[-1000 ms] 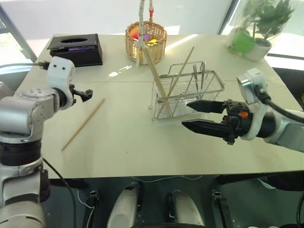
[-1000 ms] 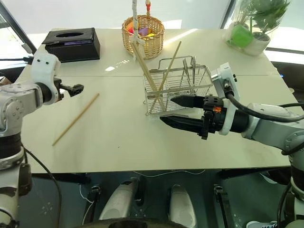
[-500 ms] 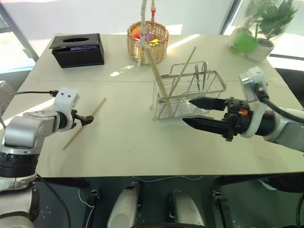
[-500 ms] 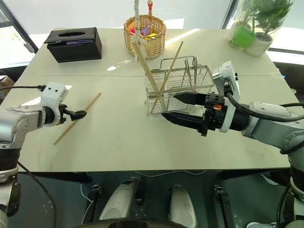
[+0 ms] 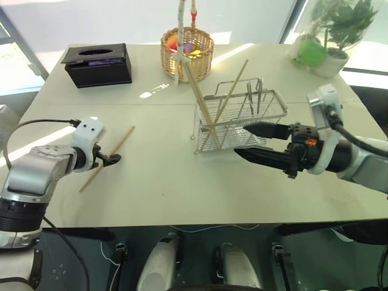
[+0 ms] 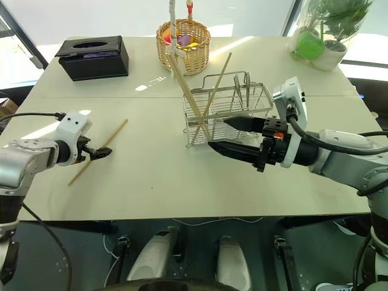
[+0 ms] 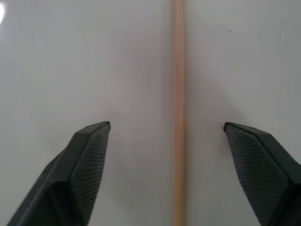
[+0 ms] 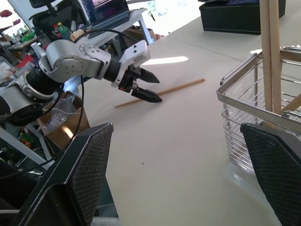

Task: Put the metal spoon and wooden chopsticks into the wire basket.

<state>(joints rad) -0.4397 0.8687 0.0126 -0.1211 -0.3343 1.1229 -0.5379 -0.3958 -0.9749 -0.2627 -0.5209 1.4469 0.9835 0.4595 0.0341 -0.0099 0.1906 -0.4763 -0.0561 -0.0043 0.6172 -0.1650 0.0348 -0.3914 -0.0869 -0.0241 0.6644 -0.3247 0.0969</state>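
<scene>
One of the wooden chopsticks (image 5: 106, 159) lies slanted on the table at the left. My left gripper (image 5: 113, 159) is low over its middle and open; the chopstick (image 7: 178, 117) runs between the two fingers with a gap on each side. The wire basket (image 5: 267, 112) stands right of centre with three more chopsticks (image 5: 203, 100) leaning in it. Thin metal pieces (image 5: 249, 97) stand upright in it; I cannot tell whether one is the metal spoon. My right gripper (image 5: 242, 140) hovers open just in front of the basket, holding nothing.
A round wicker basket (image 5: 187, 51) with a tall handle stands behind the wire basket. A black tissue box (image 5: 97, 63) is at the back left and a potted plant (image 5: 330, 36) at the back right. The table's front edge (image 5: 182, 224) is near.
My left gripper has come down from above the table to the lying chopstick, and its fingers have narrowed a little. The right gripper has kept still.
</scene>
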